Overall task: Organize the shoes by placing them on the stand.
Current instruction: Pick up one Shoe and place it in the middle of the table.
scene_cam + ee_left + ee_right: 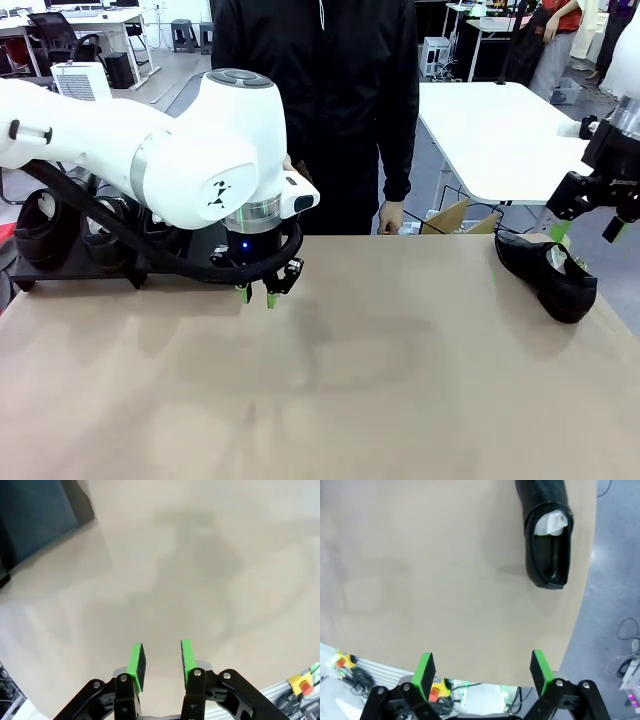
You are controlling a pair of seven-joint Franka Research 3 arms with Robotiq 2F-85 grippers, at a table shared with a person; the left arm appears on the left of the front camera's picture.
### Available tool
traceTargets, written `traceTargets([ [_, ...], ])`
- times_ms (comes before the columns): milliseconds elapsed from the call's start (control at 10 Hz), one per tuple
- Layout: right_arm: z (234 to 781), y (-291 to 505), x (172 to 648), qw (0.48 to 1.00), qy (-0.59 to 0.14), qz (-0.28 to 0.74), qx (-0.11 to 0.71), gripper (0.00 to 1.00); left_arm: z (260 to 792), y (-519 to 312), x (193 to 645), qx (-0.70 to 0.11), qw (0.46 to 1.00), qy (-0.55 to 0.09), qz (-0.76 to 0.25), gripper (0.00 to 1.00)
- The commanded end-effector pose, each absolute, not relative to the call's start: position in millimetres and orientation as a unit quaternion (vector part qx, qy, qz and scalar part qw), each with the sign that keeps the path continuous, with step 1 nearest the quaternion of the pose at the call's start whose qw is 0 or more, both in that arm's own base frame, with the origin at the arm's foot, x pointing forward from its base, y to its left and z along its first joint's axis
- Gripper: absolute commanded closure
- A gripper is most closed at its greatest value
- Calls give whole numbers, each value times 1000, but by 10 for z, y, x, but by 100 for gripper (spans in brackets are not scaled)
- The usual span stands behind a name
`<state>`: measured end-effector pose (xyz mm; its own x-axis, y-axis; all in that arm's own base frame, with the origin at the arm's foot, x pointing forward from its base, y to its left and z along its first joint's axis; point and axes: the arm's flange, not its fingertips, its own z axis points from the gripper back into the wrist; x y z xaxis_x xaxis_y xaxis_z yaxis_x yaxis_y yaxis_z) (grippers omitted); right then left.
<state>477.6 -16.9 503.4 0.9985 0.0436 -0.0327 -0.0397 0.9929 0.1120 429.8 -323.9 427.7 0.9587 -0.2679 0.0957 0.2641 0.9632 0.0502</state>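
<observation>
— Tan tabletop (330,380), office desks and chairs beyond, a person in dark clothing (320,100) at the far edge, cut off above the shoulders.
— And the stand (70,268)?
— Far left of the table, mostly hidden behind the left arm (150,150); rounded black shoes on the stand (42,225) partly visible, count hard to tell.
— Left gripper (260,296)?
— Well above bare tabletop beside the stand, green pads (136,662) partly drawn together, a gap between, nothing pinched.
— Right gripper (585,225)?
— Above the right edge, partly cut off in the front view; from the wrist, pads (426,672) spread wide, empty.
— Remaining shoe (548,275)?
— On the table's right side, below that gripper, whitish stuffing in its opening, toe cropped in the wrist view.
</observation>
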Motion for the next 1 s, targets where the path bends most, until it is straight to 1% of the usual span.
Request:
traceTargets([
  [0, 4998, -68, 4463, 999, 6, 35, 37, 0, 4286, -3192, 4313, 29, 990, -56, -128, 59],
  [100, 4998, -68, 4463, 999, 6, 35, 37, 0, 4286, -3192, 4313, 29, 990, -56, -128, 59],
  [200, 5024, -130, 4704, 998, 18, 26, 52, 0, 4286, -3192, 4313, 29, 990, -56, -128, 59],
  [300, 4928, -109, 4867, 998, -14, 66, -7, 0, 4286, -3192, 4313, 29, 990, -56, -128, 59],
  [400, 4726, -188, 5108, 996, -14, 91, -23, 0, 4286, -3192, 4313, 29, 990, -56, -128, 59],
  [500, 4427, -251, 5335, 996, -2, 69, -55, 0, 4286, -3192, 4313, 29, 990, -56, -128, 59],
  [700, 3912, -337, 5625, 997, 2, 64, -44, 0, 4286, -3192, 4313, 29, 990, -56, -128, 59],
  [800, 3789, -361, 5689, 997, -3, 71, -27, 0, 4286, -3192, 4313, 29, 990, -56, -128, 59],
  [900, 3762, -366, 5720, 997, -20, 67, -30, 0, 4286, -3192, 4313, 29, 990, -56, -128, 59],
])
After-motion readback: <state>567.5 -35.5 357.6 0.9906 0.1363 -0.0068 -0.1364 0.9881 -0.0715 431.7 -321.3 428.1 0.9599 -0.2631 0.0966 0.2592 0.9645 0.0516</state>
